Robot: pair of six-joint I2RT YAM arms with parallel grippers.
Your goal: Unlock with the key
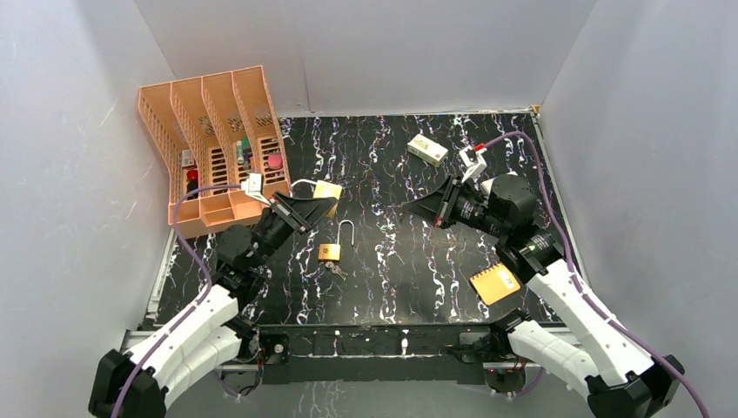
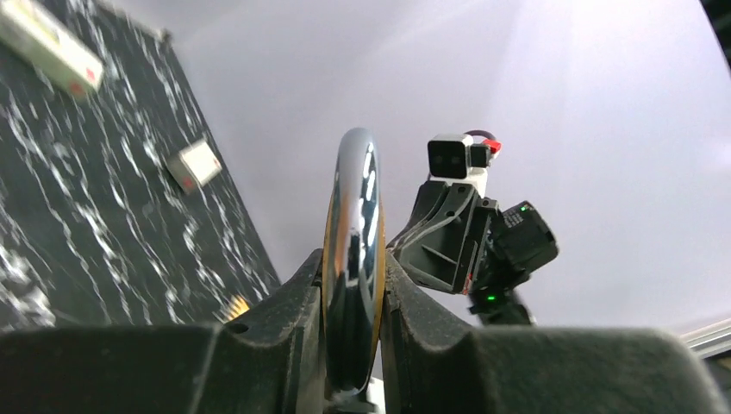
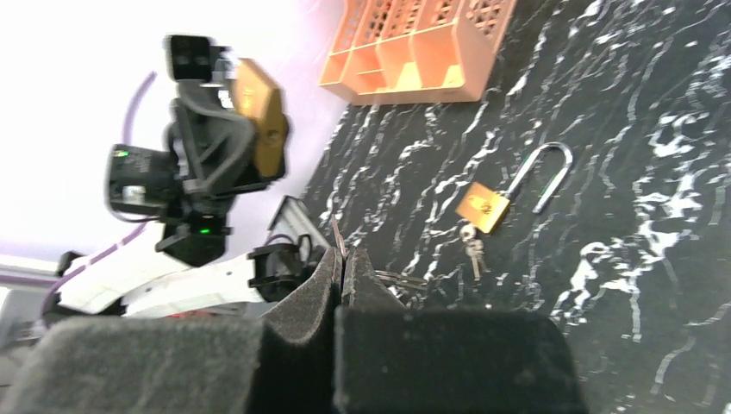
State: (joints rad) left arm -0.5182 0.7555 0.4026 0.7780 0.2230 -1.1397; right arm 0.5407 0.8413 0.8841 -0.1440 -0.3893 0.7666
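Observation:
My left gripper (image 1: 324,202) is shut on a brass padlock (image 2: 352,250), held edge-on above the table with its body between the fingers. From the right wrist that same padlock (image 3: 259,121) appears at upper left, facing my right gripper. My right gripper (image 3: 343,255) is shut on the key (image 3: 338,240), and only a thin metal blade sticks out past the pads. More of the bunch (image 3: 401,278) shows behind the right finger. In the top view the right gripper (image 1: 411,209) hovers mid-table and points left at the held padlock, with a gap between them.
A second brass padlock (image 1: 330,252) lies on the table with its shackle open and small keys (image 1: 336,270) beside it. An orange file organizer (image 1: 213,148) stands at back left. A white box (image 1: 427,149) lies at the back, and an orange notepad (image 1: 495,284) at front right.

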